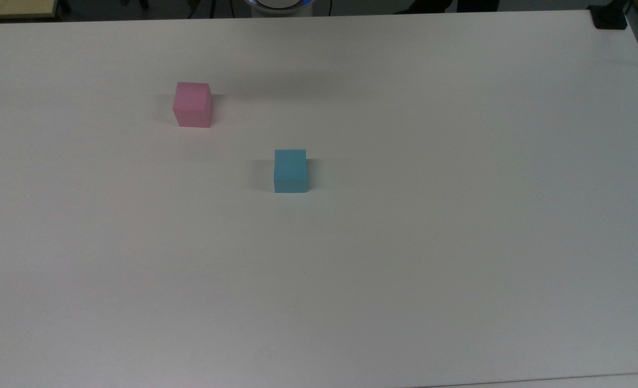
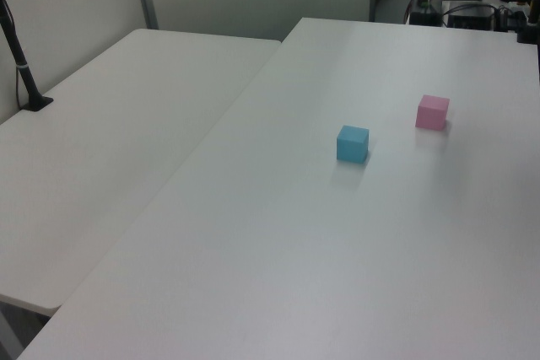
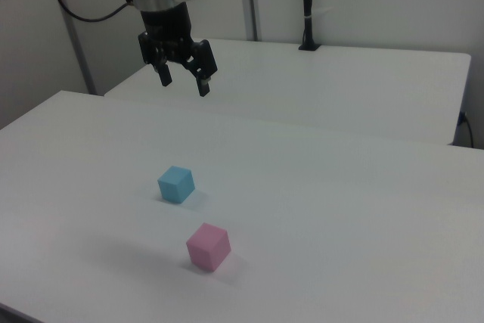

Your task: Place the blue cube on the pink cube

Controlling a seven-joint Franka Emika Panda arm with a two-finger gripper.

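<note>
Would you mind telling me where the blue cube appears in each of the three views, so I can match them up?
Top view: the blue cube sits near the middle of the table, below and right of the pink cube.
Left view: the blue cube is right of centre, below and left of the pink cube.
Right view: the blue cube is left of centre, above the pink cube.
Shared landmark: the pink cube.

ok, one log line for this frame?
gripper: open, high above table | blue cube: on table, untouched | pink cube: apart, nothing on top
</note>
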